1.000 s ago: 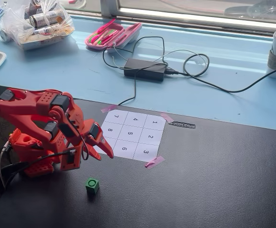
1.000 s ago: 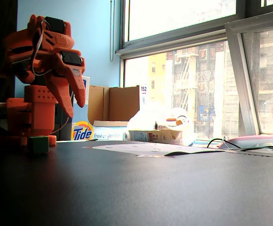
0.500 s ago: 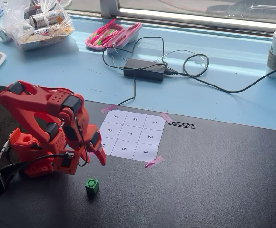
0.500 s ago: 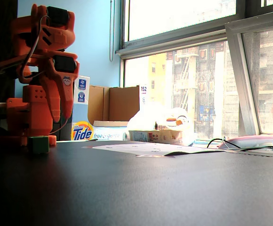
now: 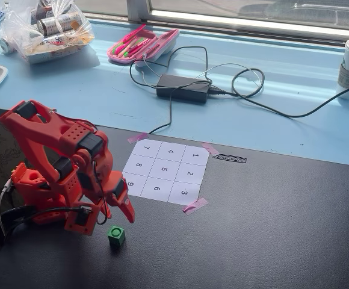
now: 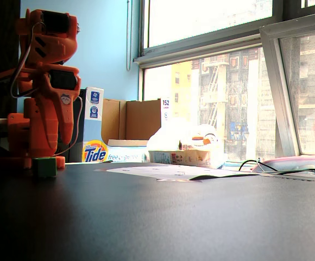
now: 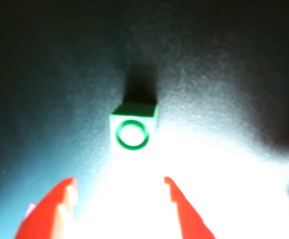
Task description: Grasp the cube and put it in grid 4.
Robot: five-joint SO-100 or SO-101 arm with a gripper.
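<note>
Black table (image 5: 271, 229): cube (image 5: 116, 235), numbered sheet (image 5: 165, 171).

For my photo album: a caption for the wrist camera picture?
Open red fingers frame a green cube on the dark table.

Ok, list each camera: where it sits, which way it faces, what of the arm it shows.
A fixed view: high, facing the window sill across the black table; whole arm, open gripper near the cube, grid 4 beyond.
A fixed view: at tabletop height, looking along the table towards the window; arm at left, cube at its foot.
Wrist view: rides the arm, looking down; two red fingertips, cube just ahead.
All three share the cube.
</note>
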